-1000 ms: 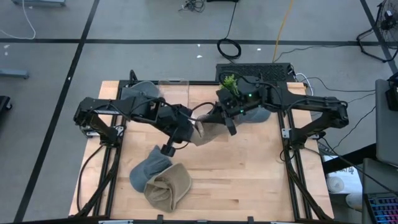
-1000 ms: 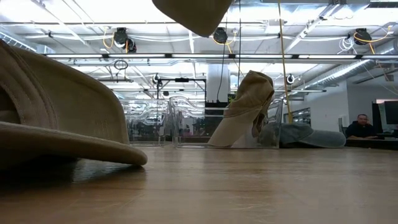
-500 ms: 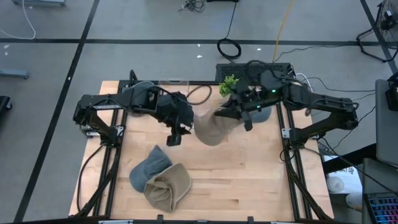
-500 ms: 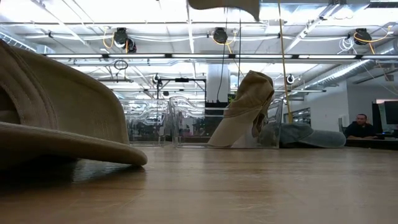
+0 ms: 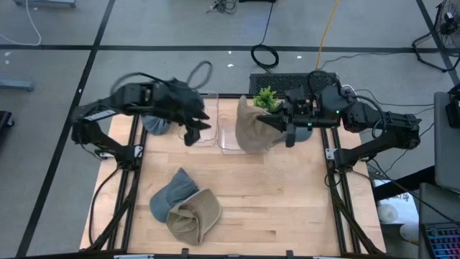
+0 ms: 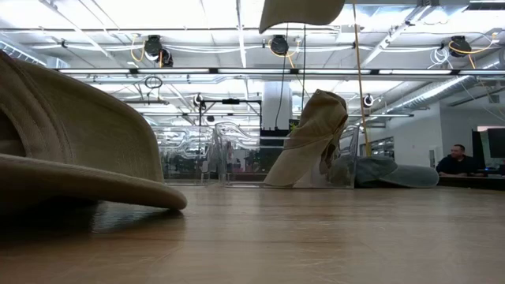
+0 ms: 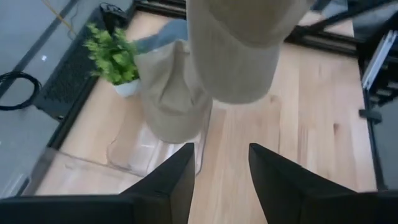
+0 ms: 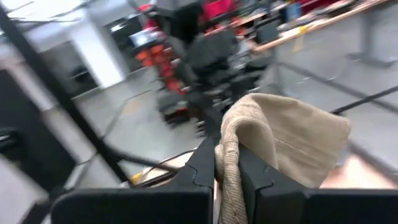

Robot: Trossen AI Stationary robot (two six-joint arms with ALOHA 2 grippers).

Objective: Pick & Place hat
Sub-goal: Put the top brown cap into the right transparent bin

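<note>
The right gripper (image 5: 282, 128) is clamped on a tan hat (image 5: 253, 128), its fingers (image 8: 205, 163) pinching the fabric and holding the hat in the air over the table's (image 5: 287, 194) far edge, beside a small green plant (image 5: 265, 97). That arm reaches in from the right. The left gripper (image 5: 192, 128), fingers (image 7: 166, 180) apart and empty, hangs near a clear stand (image 5: 208, 129).

Robotics lab/workshop: wooden bench (image 5: 287, 208) on a grey concrete floor (image 5: 57, 86) with black tape lines (image 5: 180, 48), loose cables (image 5: 264, 54), exposed ceiling ducts and strip lights (image 6: 237, 72), a person (image 6: 455, 162) seated at monitors behind.
</note>
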